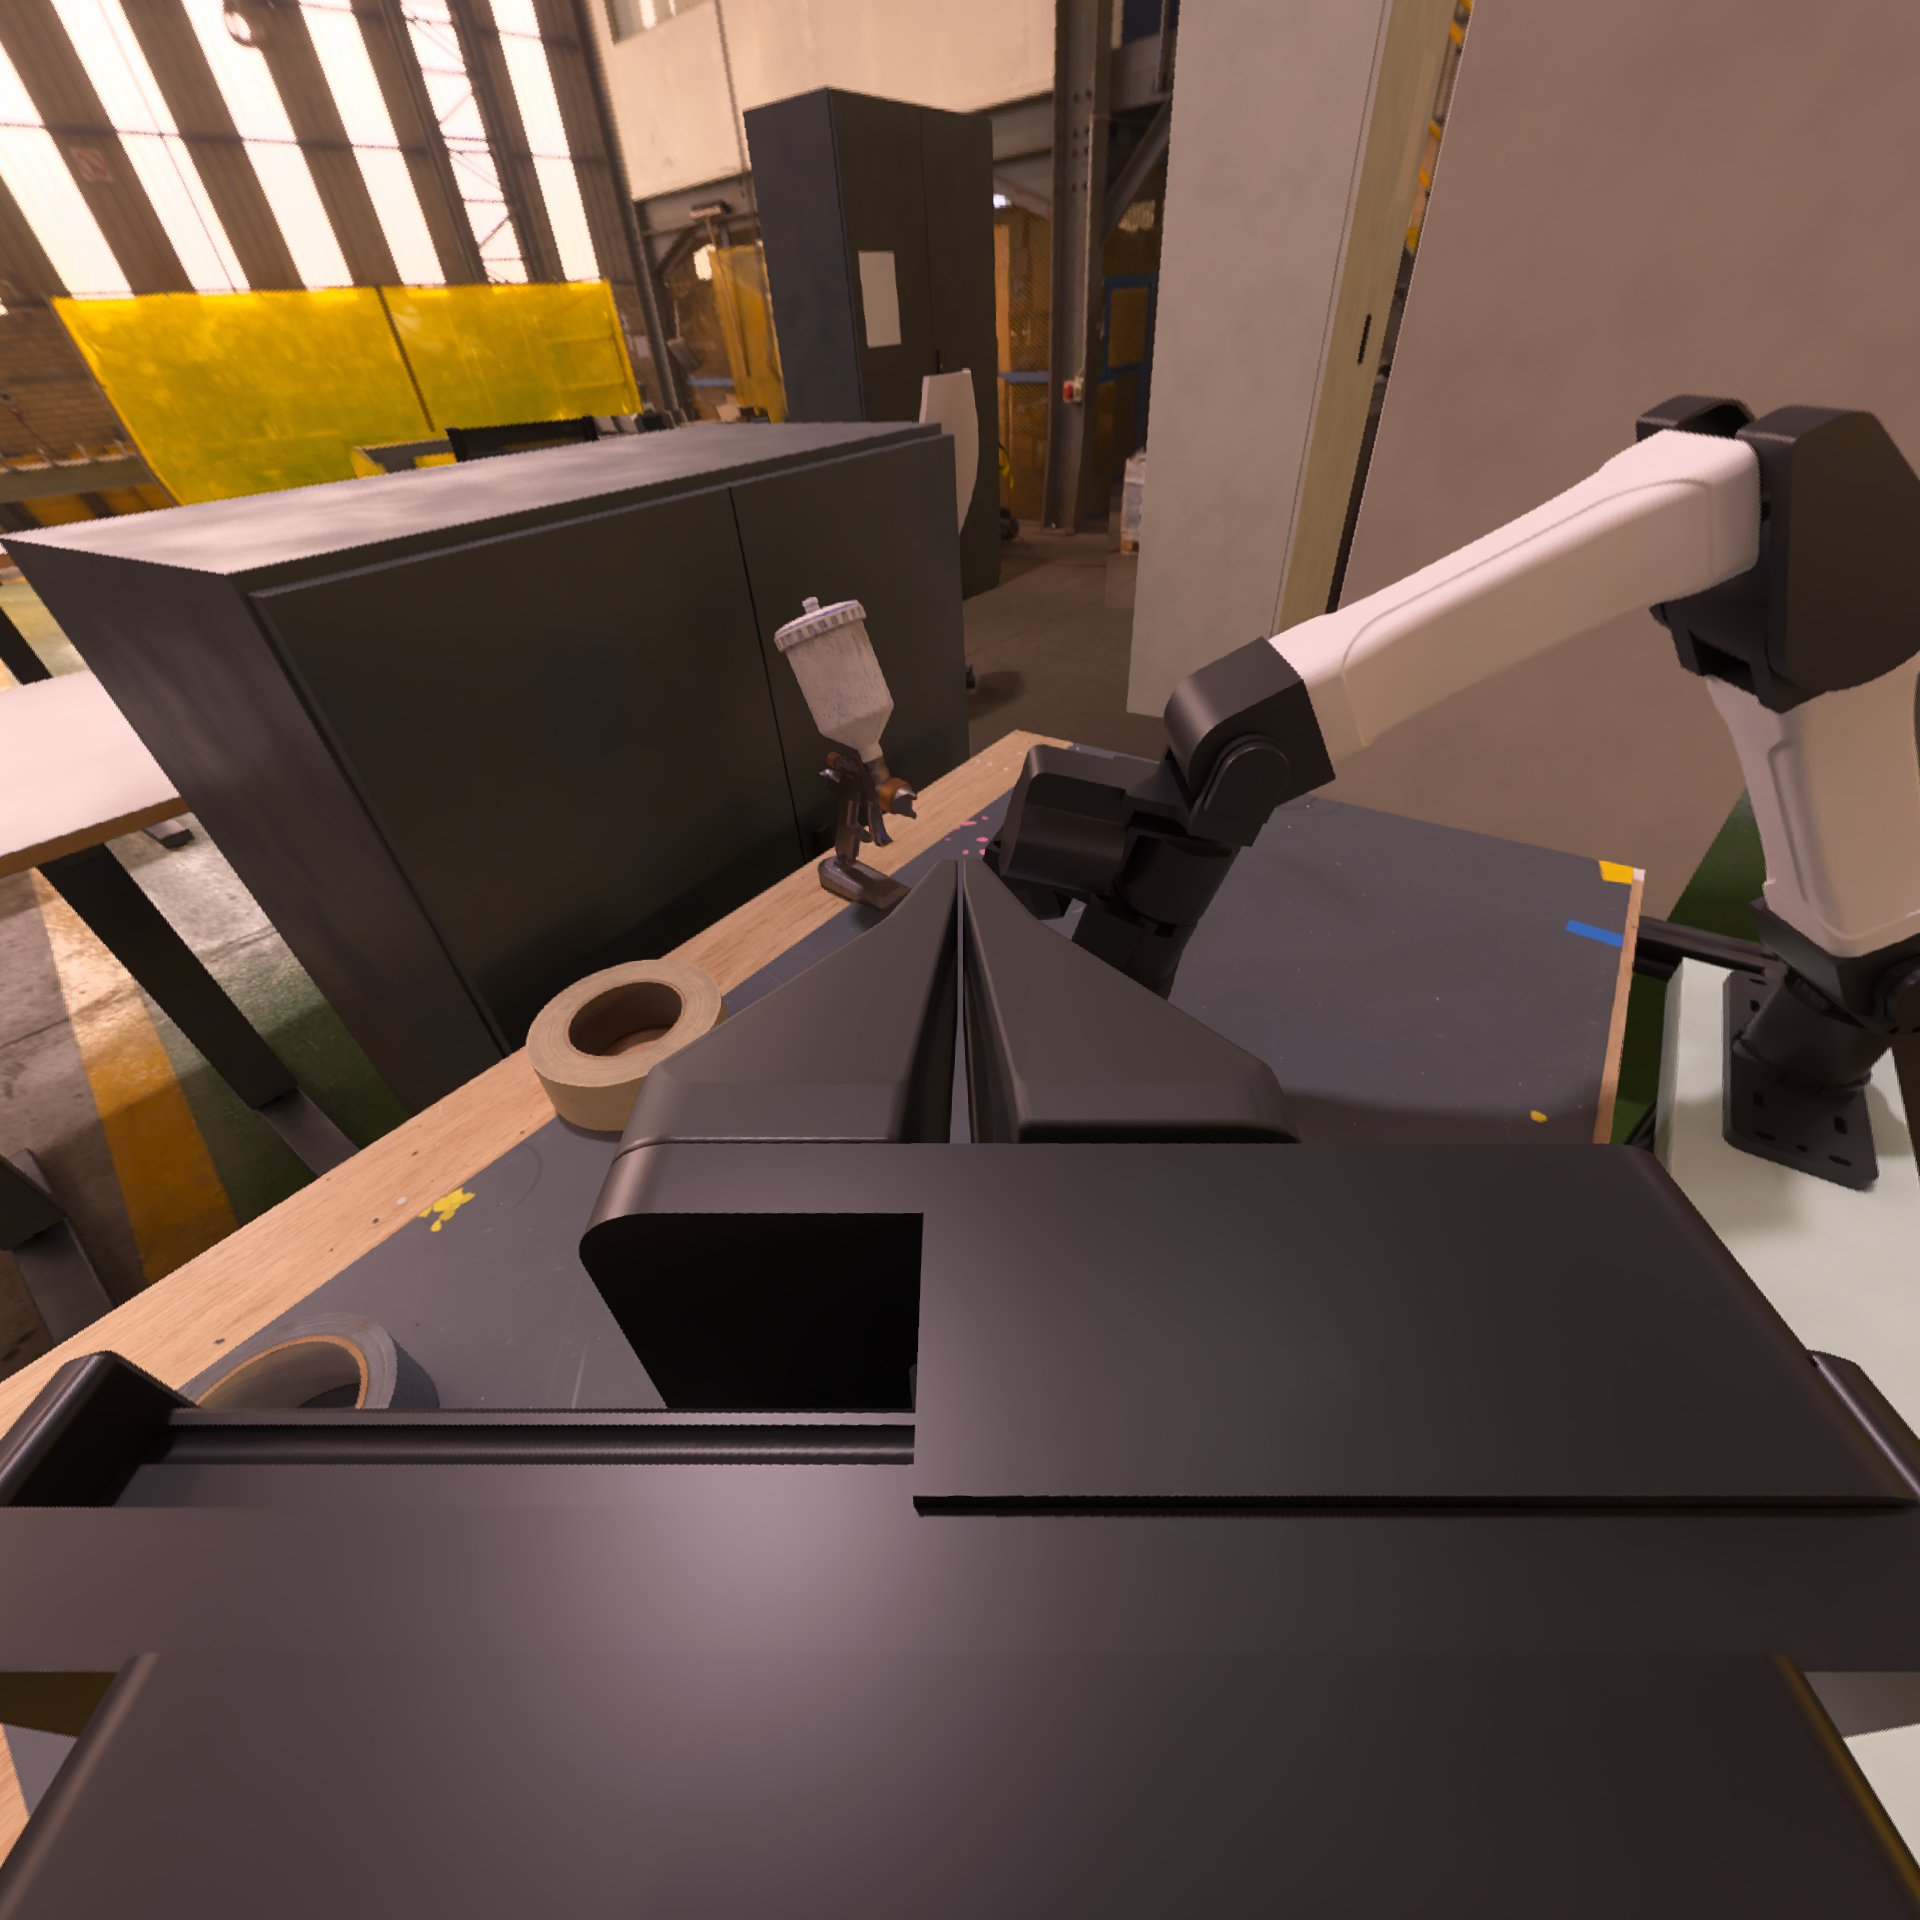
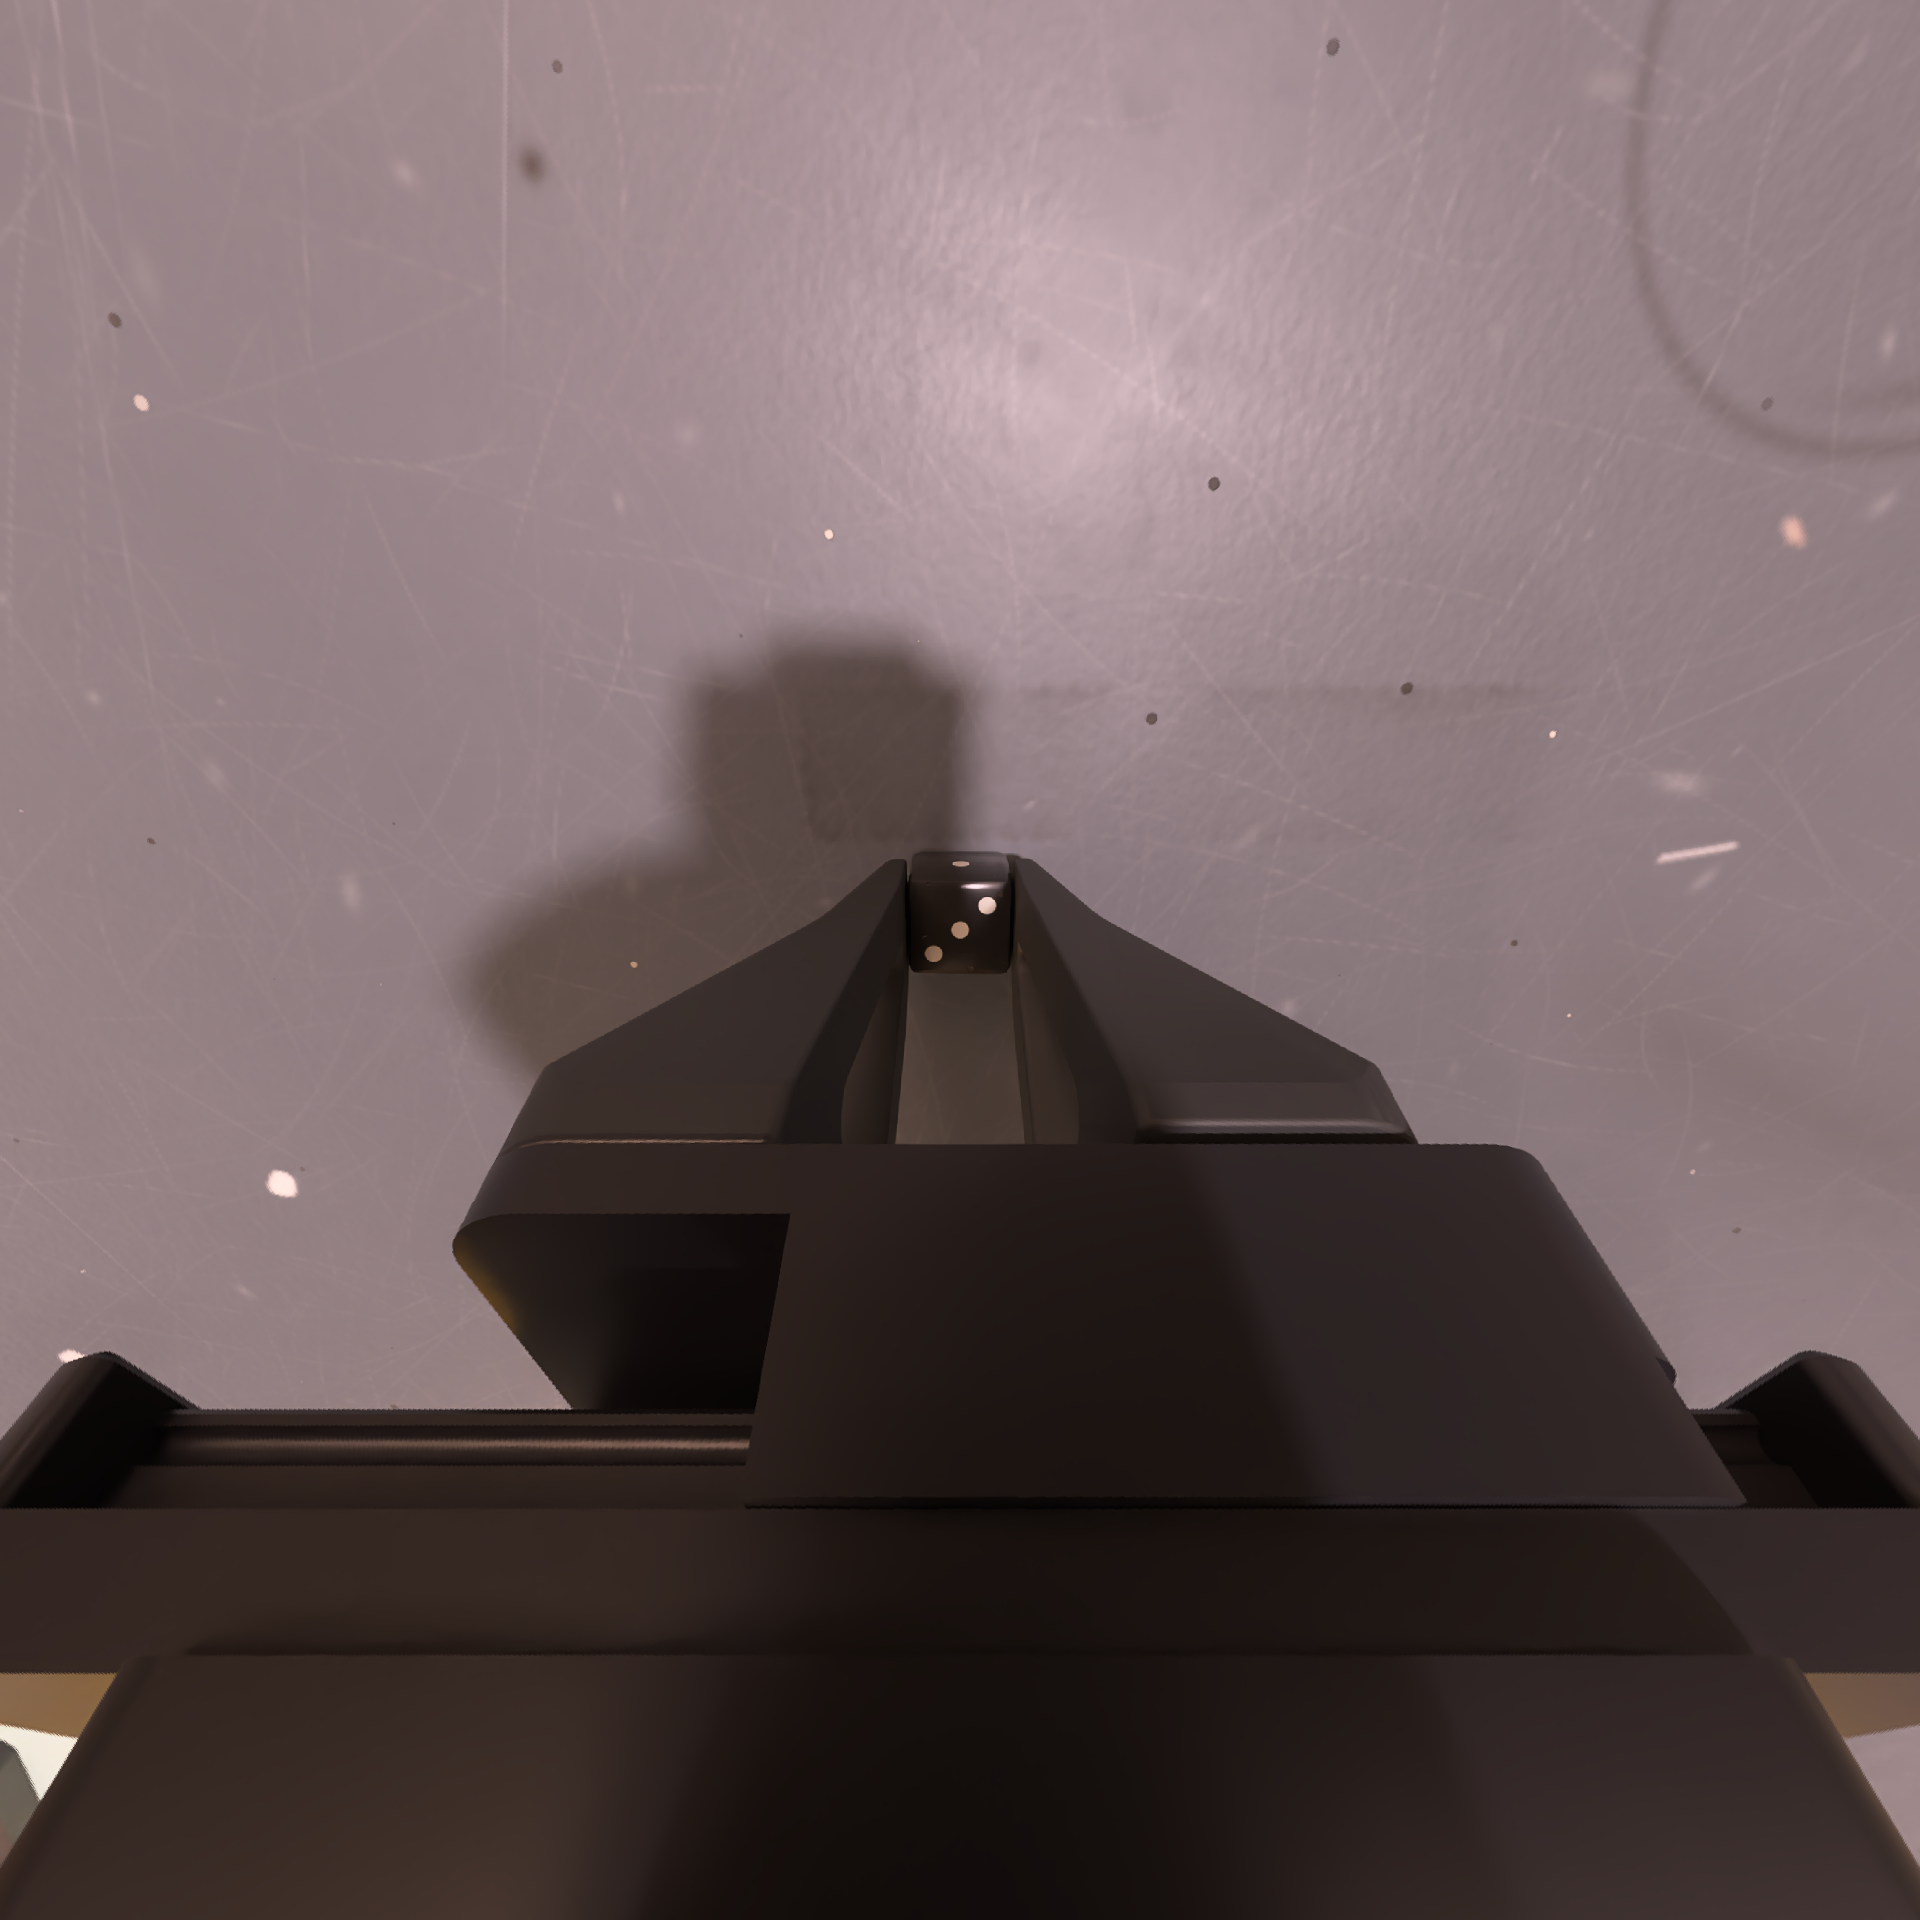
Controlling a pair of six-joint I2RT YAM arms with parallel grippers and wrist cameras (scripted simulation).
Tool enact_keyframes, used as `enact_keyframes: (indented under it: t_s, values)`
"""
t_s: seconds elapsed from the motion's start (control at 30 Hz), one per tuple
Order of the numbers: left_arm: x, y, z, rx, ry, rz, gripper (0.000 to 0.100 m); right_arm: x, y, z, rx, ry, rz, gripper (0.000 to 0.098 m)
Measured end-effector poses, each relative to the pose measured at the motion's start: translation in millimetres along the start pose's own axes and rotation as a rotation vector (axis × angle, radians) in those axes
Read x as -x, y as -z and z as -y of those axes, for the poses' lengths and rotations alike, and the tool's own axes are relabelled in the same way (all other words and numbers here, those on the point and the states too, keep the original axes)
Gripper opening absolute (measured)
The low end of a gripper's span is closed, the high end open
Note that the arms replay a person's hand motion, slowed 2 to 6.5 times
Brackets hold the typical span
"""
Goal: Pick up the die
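Right claw around black die

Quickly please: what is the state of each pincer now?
Left pincer: closed, holding nothing.
Right pincer: closed on the black die.

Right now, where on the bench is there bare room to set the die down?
The dark mat is bare between the right gripper, shut on the die, and the taped far corner. The wooden edge is crowded: spray gun, tan tape roll, grey tape roll.
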State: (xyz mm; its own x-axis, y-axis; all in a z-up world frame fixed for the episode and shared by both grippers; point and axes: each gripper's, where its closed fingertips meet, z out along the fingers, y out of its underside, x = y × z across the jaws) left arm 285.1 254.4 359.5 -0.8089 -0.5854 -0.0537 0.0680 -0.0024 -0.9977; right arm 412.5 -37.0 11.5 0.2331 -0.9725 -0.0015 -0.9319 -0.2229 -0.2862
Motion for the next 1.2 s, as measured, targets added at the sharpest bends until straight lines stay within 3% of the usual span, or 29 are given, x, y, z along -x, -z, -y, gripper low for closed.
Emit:
enact_keyframes:
  t_s: [0.67, 0.9, 1.2]
  values:
    - [-11.2, -44.4, -27.0, 0.148, 0.012, -0.068, 0.003, -0.2, 10.0, 5.6, -0.144, 0.045, 0.106, 0.0157]
    - [-7.6, -71.4, -40.5, 0.185, 0.039, -0.072, 0.007, 9.4, 30.1, 17.1, -0.251, 0.091, 0.203, 0.0157]
    - [2.0, -109.8, -52.9, 0.132, 0.124, -0.071, 0.009, 28.8, 68.9, 33.3, -0.427, 0.209, 0.344, 0.0157]
